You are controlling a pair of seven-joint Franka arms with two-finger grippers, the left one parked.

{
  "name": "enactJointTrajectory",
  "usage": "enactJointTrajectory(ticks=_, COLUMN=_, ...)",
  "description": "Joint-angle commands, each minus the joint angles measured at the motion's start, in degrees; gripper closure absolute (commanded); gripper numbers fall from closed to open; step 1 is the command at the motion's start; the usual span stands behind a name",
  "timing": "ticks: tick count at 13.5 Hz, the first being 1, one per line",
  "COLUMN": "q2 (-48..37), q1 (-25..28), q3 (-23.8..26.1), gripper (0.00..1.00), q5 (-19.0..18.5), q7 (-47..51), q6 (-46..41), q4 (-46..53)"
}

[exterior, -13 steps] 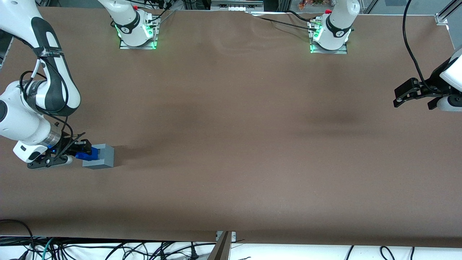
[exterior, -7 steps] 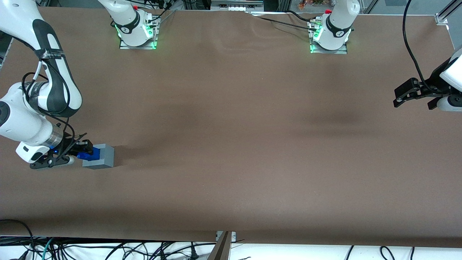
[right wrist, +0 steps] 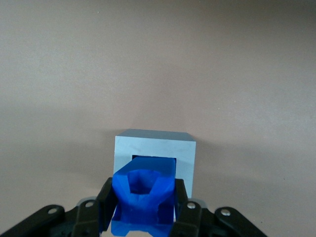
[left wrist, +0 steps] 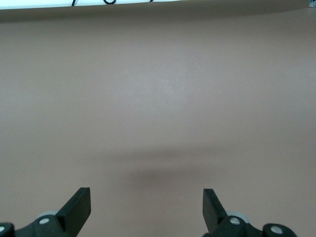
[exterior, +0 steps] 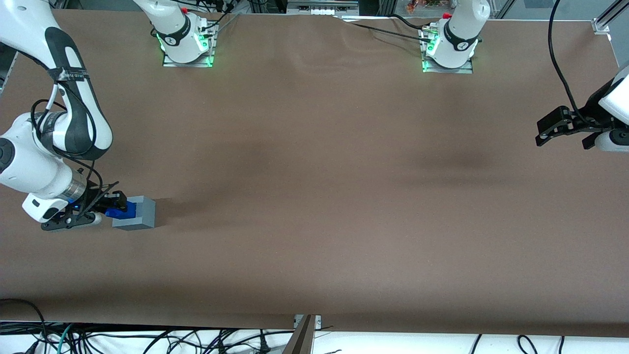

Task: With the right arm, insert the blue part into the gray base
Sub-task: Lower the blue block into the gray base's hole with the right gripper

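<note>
At the lower left of the front view we see the gray base sitting on the brown table, with its square recess turned toward the right arm. The blue part is lined up with that recess and touches the face of the base; from the right wrist view its leading end sits at the mouth of the recess in the base, though we cannot tell how deep it reaches. The gripper hangs low over the table, just above the base on the working arm's end of the table, and its jaws are pinching the blue part from both sides; in the wrist view the black fingers press against the part's flanks.

Compared with a second ago, we find the blue part showing a shorter stretch between gripper and base, and the gripper has come a little closer to the base. The base itself has kept its place on the table. Half a second ago the scene looked nearly the same as it does now.
</note>
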Motion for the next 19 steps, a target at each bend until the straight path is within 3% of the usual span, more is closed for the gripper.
enactJointTrajectory(ticks=1, q2=-0.02, q1=-0.14, q3=0.24, gripper=0.67, q5=1.37, q7=-0.84, q6=0.79, q4=-0.40)
enactJointTrajectory(ticks=5, q2=0.42, q1=-0.14, q3=0.33, gripper=0.67, q5=2.16, q7=-0.92, q6=2.46, q4=-0.93)
enactJointTrajectory(ticks=6, q2=0.68, q1=-0.14, q3=0.33, gripper=0.61, q5=2.25, q7=-1.01, q6=2.90, q4=-1.19)
enactJointTrajectory(ticks=7, q2=0.77, q1=-0.14, q3=0.33, gripper=0.48, q5=2.69, q7=-1.01, q6=2.99, q4=-1.20)
enactJointTrajectory(ticks=8, q2=0.77, q1=-0.14, q3=0.33, gripper=0.19, q5=3.04, q7=-0.75, q6=2.99, q4=-1.28)
enactJointTrajectory(ticks=9, q2=0.77, q1=-0.14, q3=0.33, gripper=0.02, q5=3.13, q7=-0.40, q6=2.99, q4=-1.28)
enactJointTrajectory(ticks=14, q2=-1.42, q1=-0.14, q3=0.94, gripper=0.01, q5=3.04, q7=-0.66, q6=1.59, q4=-0.67)
enactJointTrajectory(ticks=19, q2=-11.15, q1=-0.14, q3=3.84, gripper=0.01, q5=1.81, q7=5.74, q6=-13.66, q4=-0.32)
